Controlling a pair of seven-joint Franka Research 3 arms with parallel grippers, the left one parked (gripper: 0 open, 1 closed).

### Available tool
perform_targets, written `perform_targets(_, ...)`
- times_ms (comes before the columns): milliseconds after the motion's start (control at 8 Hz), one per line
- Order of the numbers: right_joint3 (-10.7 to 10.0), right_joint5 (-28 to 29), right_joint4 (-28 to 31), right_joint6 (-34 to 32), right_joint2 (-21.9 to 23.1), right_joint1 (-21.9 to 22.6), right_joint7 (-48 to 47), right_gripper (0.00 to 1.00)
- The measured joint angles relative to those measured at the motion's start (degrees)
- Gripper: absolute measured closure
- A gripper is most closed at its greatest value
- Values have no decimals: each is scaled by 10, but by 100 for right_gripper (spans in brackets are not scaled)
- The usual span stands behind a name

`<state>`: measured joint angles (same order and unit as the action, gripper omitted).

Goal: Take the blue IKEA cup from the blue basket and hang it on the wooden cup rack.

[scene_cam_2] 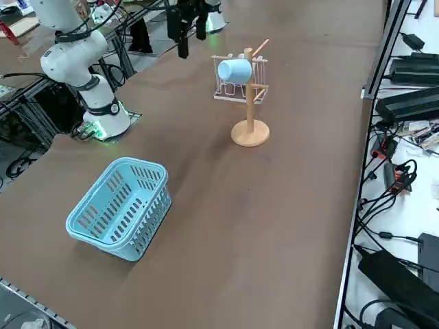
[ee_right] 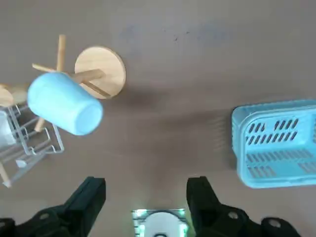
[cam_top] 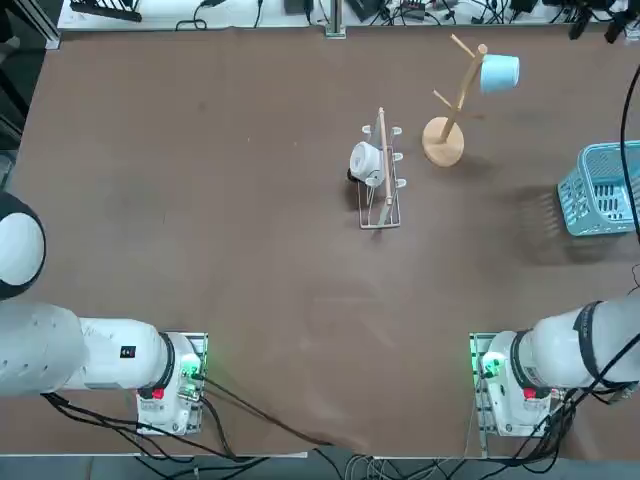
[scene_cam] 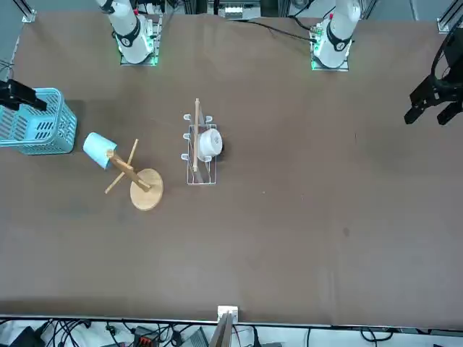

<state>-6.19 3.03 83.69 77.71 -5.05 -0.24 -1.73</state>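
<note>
Top view: blue IKEA cup (cam_top: 499,73) hung on an upper peg of the wooden cup rack (cam_top: 447,128), tipped on its side, clear of the brown table (cam_top: 200,200). Rack's round base planted just beside a low silver wire rack (cam_top: 381,185) carrying a white cup (cam_top: 365,160). Blue basket (cam_top: 603,188) well apart from the mug tree, at the table's right edge, with nothing visible inside.

Right wrist view: right gripper (ee_right: 145,197) raised high above the table, fingers (ee_right: 89,195) spread wide with nothing between them, released. Below it, the pale blue mug (ee_right: 64,103) on its peg, the disc base (ee_right: 101,71) and the basket (ee_right: 276,143) apart from each other, bare table between.

Front view: gripper (scene_cam: 18,95) seen as a dark shape over the far rim of the basket (scene_cam: 36,126), well clear of the cup (scene_cam: 98,150) and the wooden tree (scene_cam: 137,184).

Right side view: basket (scene_cam_2: 123,205) upright on the table; cup (scene_cam_2: 234,70) high on the pole (scene_cam_2: 250,103), in front of the wire rack.
</note>
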Motion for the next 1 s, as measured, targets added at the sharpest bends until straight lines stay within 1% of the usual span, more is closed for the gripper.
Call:
perform_targets(125,15,0,-1,0,2,2,-43,0)
perform_targets(500,37,-3,-3,0,4,-7,-64,0)
perform_targets(625,42,-3,-3,0,4,-13,-64,0)
perform_targets(1000,44,-3,-3,-1,4,-21,-64,0)
